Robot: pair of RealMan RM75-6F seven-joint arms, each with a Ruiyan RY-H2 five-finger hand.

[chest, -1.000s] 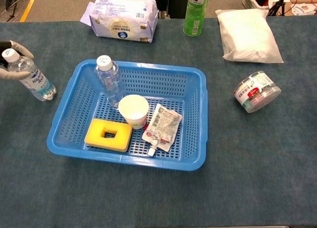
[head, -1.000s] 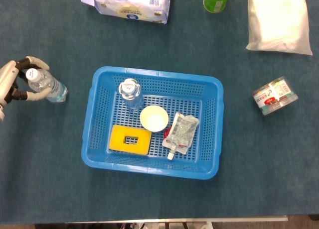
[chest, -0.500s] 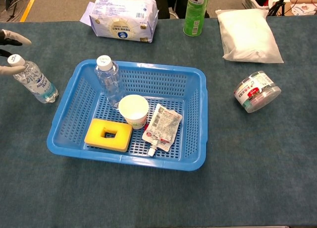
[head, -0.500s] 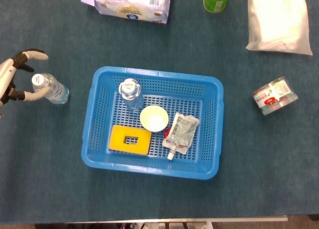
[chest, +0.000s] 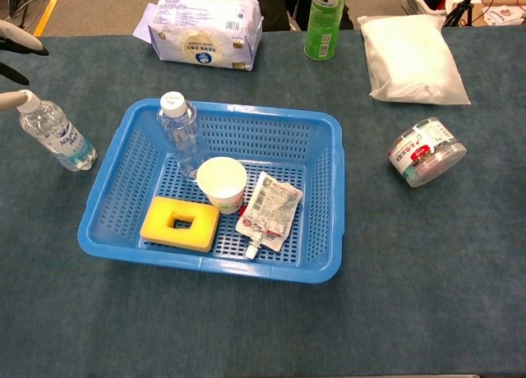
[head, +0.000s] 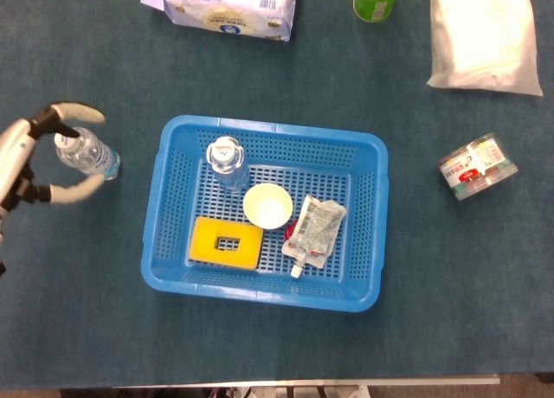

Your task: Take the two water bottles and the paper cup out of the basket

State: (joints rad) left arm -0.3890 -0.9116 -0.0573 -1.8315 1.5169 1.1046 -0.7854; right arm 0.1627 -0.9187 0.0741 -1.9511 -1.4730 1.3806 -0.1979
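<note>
One clear water bottle (head: 86,152) (chest: 56,135) stands on the table left of the blue basket (head: 173,134) (chest: 320,263). My left hand (head: 35,156) (chest: 15,41) hovers above it with fingers spread, holding nothing. A second water bottle (head: 226,160) (chest: 181,135) stands upright in the basket's back left. The white paper cup (head: 267,206) (chest: 222,183) stands upright just in front of that bottle. My right hand does not show in either view.
The basket also holds a yellow sponge (head: 227,242) (chest: 179,223) and a silver pouch (head: 314,231) (chest: 269,208). Behind it lie a tissue pack (chest: 205,29), a green can (chest: 325,20) and a white bag (chest: 415,59). A clear round tub (chest: 426,153) lies to the right.
My left hand has let go of the bottle outside the basket, opened its fingers and lifted off it. The bottle now stands free on the table.
</note>
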